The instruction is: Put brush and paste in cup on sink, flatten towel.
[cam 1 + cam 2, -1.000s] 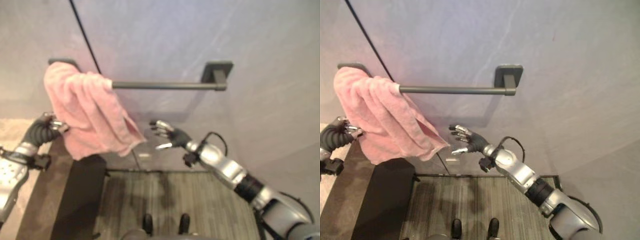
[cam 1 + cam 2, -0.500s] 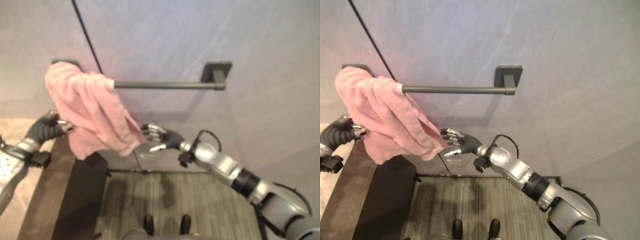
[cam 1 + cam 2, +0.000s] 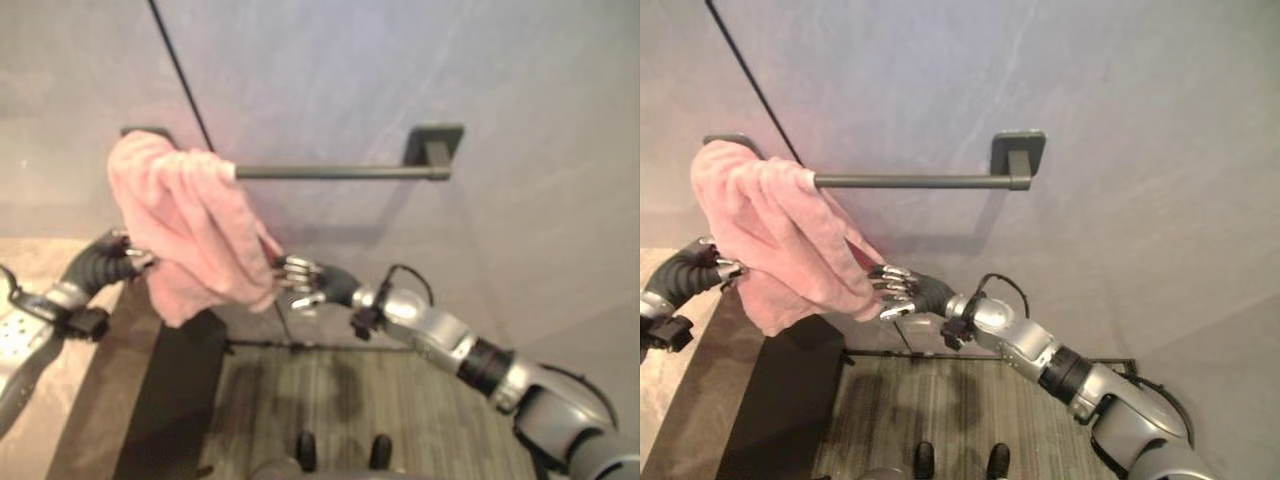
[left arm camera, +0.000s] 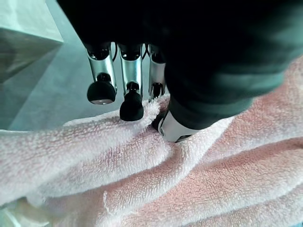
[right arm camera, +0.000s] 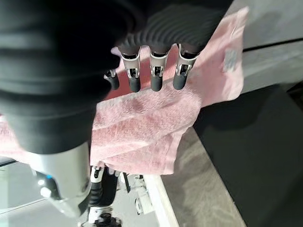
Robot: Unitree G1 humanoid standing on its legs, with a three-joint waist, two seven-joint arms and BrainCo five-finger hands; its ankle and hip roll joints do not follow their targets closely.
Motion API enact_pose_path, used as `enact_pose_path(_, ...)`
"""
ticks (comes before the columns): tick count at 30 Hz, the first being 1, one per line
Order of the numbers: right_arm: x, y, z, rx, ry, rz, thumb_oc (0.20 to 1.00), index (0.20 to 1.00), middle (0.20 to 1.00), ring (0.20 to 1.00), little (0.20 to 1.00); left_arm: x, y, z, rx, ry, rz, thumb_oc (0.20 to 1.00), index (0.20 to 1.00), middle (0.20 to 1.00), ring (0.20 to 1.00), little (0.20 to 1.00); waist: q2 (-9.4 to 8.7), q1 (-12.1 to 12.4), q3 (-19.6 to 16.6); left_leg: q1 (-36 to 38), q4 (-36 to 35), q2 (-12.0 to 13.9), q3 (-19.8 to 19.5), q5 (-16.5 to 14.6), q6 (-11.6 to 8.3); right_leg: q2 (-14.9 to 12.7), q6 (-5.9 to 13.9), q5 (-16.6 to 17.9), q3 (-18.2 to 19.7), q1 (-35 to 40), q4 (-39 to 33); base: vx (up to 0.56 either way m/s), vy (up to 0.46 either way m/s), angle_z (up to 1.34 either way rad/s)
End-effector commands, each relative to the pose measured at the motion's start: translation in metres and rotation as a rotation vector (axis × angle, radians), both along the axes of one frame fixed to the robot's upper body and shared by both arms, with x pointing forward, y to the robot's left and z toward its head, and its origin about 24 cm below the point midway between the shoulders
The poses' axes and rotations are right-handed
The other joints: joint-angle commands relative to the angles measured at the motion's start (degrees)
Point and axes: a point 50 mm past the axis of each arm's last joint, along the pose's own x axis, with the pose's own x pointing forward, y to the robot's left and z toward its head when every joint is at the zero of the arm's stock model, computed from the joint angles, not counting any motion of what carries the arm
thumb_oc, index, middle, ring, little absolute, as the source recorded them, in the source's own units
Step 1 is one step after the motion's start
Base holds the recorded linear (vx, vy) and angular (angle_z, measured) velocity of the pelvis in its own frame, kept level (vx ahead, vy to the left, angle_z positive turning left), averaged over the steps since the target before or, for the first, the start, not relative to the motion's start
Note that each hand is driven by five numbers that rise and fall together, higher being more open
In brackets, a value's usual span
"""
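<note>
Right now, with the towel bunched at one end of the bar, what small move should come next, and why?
Probably close the right hand on the lower edge of the pink terry towel. Its straight fingers have just reached the cloth, the left hand already pinches the other side, and the dark metal towel bar is bare beyond the bunch.

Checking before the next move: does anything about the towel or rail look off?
Yes. The pink towel is bunched at the left end of the dark rail and hangs crumpled and slanted, not spread flat. The left robot hand pinches its lower left edge; the right robot hand reaches its lower right corner, fingers open.
</note>
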Motion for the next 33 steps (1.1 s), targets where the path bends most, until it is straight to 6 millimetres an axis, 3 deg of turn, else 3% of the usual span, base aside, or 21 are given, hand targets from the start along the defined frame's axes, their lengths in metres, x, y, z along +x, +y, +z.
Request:
enact_pose_path(1,-0.006,0.030,0.022,0.090,-0.040,0.110,1.000,1.000,1.000,1.000,1.000,0.010,-0.005,0.022,0.007,-0.064,-0.055,0.200,0.200,0.200,0.200,0.200,-3.04,0.74,-3.23,-1.75,0.66,-2.37,-2.56,-3.08,1.95,-7.60,5.62,-0.02,-4.36,3.59,0.36,0.00,0.000,0.00)
enact_pose_path(9,-0.001,0.054,0.027,0.081,-0.060,0.123,1.000,1.000,1.000,1.000,1.000,0.013,-0.005,0.018,-0.050,-0.075,-0.039,0.200,0.200,0.200,0.200,0.200,-3.15,1.62,-3.70,-2.38,0.66,-3.16,-2.97,-2.94,2.47,-8.13,5.77,1.09,-3.90,2.94,0.36,0.00,0.015,0.00)
enact_pose_path(13,0.004,0.054,0.028,0.071,-0.080,0.096,1.000,1.000,1.000,1.000,1.000,0.015,-0.005,0.018,-0.055,-0.081,-0.034,0.200,0.200,0.200,0.200,0.200,-3.26,1.71,-3.78,-2.59,0.66,-3.26,-3.11,-2.92,2.51,-8.19,5.80,1.29,-3.97,2.90,0.36,0.00,0.000,0.00)
enact_pose_path(17,0.012,0.049,0.033,-0.037,-0.222,0.058,1.000,1.000,1.000,1.000,1.000,0.014,-0.002,0.021,-0.052,-0.097,-0.021,0.200,0.200,0.200,0.200,0.200,-3.46,1.60,-3.88,-2.73,0.66,-3.29,-3.19,-2.90,2.50,-8.22,5.81,1.48,-4.20,2.87,0.36,0.00,0.004,0.01)
enact_pose_path(28,0.034,0.051,-0.002,-0.320,-0.255,-0.032,1.000,1.000,1.000,1.000,1.000,0.013,0.001,0.025,-0.041,-0.112,0.007,0.200,0.200,0.200,0.200,0.200,-3.68,2.26,-3.53,-1.85,0.66,-2.79,-3.05,-3.17,2.46,-7.49,5.36,1.10,-4.06,3.69,0.36,0.00,0.002,0.00)
enact_pose_path(33,0.031,0.062,-0.002,-0.258,-0.201,-0.024,1.000,1.000,1.000,1.000,1.000,0.014,-0.002,0.026,-0.054,-0.129,-0.009,0.200,0.200,0.200,0.200,0.200,-3.68,2.63,-3.54,-1.11,0.66,-2.54,-2.89,-3.39,2.48,-7.16,5.19,0.90,-3.75,4.21,0.36,0.01,-0.006,0.00)
